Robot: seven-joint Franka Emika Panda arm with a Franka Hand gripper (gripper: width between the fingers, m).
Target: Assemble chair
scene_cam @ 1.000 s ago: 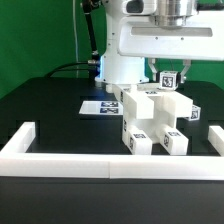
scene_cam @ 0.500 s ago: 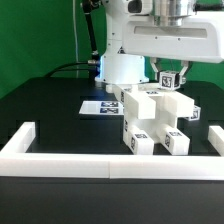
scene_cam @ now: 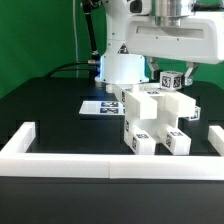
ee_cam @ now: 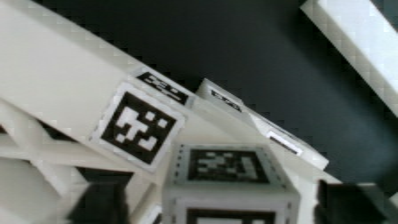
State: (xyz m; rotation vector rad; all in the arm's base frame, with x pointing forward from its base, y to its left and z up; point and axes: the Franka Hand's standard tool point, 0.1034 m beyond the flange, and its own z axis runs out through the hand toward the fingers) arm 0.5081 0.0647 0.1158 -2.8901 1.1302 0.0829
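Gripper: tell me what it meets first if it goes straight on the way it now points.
Most likely the chair: its tagged top piece sits directly between the fingers of the gripper. How much gap remains is unclear.

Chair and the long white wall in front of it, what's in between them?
Nothing visible separates the chair and the wall; the exterior view shows it.

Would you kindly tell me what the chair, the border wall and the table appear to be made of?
The chair: likely matte white plastic; blocky, even, no shine, with printed black-and-white tags. The wall: white, smooth, dull, perhaps plastic or foam. The table: black, matte, possibly cloth or mat; unclear.
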